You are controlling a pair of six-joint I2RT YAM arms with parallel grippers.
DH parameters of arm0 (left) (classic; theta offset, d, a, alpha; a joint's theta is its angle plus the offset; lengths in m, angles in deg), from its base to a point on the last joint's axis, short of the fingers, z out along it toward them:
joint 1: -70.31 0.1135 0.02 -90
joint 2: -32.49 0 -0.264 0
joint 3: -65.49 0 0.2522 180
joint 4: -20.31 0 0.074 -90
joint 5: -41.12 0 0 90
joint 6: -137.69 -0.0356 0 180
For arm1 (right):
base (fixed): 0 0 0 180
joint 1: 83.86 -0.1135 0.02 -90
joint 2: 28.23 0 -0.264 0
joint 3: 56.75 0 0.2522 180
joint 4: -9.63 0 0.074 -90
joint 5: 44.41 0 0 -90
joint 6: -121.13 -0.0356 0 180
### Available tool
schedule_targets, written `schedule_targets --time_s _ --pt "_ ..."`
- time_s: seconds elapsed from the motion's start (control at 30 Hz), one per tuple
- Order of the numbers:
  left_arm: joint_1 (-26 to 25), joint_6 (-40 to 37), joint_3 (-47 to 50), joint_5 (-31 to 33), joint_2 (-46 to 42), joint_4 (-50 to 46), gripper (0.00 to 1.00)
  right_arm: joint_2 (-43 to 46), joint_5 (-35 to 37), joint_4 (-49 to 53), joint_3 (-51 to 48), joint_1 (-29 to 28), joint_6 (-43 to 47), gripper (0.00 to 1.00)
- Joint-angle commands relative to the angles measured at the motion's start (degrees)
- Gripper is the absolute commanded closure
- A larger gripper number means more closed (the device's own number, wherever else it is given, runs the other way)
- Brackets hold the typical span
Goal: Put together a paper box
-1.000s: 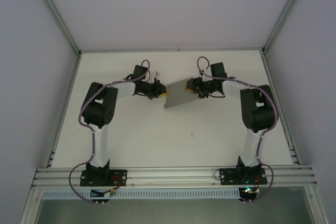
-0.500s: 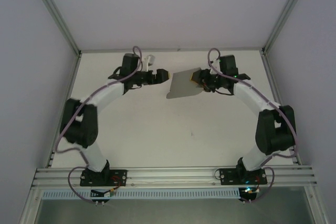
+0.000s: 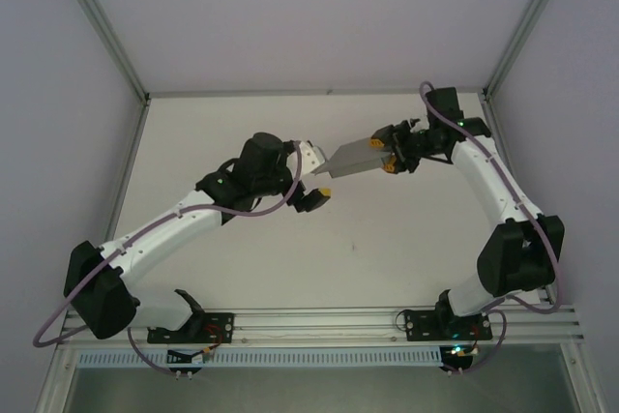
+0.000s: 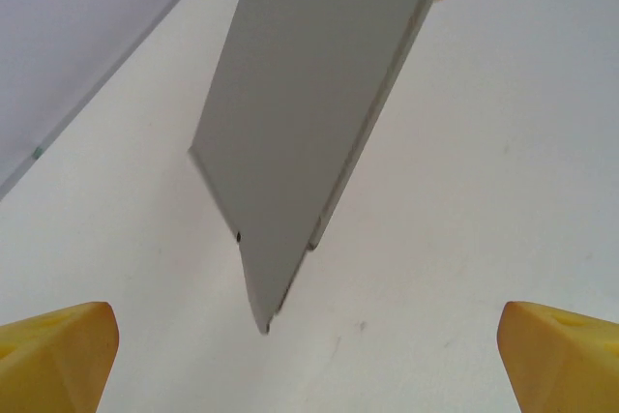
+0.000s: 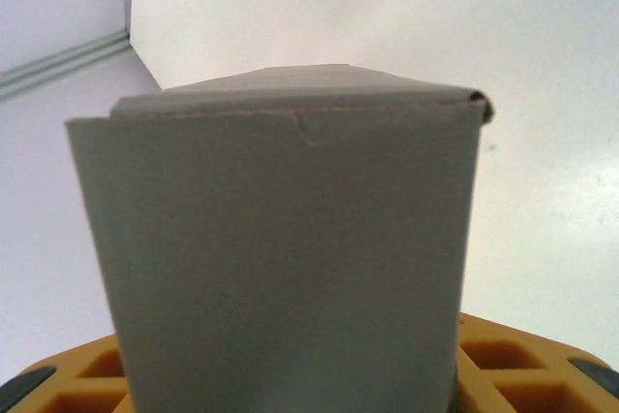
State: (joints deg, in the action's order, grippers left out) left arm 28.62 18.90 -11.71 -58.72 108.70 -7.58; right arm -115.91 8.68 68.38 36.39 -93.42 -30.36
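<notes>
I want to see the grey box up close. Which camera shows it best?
The right wrist view: the paper box is big and close, its folded top edge plain. The left wrist view shows it slanted, its broad face in view. The top view shows it small, in the right claw.

Left gripper gapes wide, arm stretched forward; right gripper is clamped, arm reaching inward.

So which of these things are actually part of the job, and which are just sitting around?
Part of the job: paper box, gripped by the right fingers; left fingers, open nearby.
Just there: table; metal rail.
</notes>
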Motion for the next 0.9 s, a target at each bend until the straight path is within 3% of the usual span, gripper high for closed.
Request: schedule_targets --time_s 0.0,0.3,0.5,0.67,0.87 --pt "-1.68 -6.22 0.23 3.21 0.87 -0.70 0.00 1.28 -8.00 1.45 -0.37 -0.06 -9.08 0.50" --pt "-2.52 -7.74 -0.38 8.51 6.12 7.45 0.00 1.32 -10.56 4.71 -0.93 -0.12 -9.96 0.49" --pt "-2.69 -9.18 -2.26 7.56 9.38 8.97 0.01 1.05 -12.23 6.55 -0.95 -0.20 -8.74 0.50" --pt "-2.85 -10.59 -3.18 4.31 10.26 8.51 0.20 0.67 -13.28 7.97 -0.77 -0.23 -7.85 0.50" --pt "-2.82 -13.59 -4.32 6.16 10.83 6.23 0.48 0.32 -14.38 9.13 0.08 -0.21 -6.69 0.49"
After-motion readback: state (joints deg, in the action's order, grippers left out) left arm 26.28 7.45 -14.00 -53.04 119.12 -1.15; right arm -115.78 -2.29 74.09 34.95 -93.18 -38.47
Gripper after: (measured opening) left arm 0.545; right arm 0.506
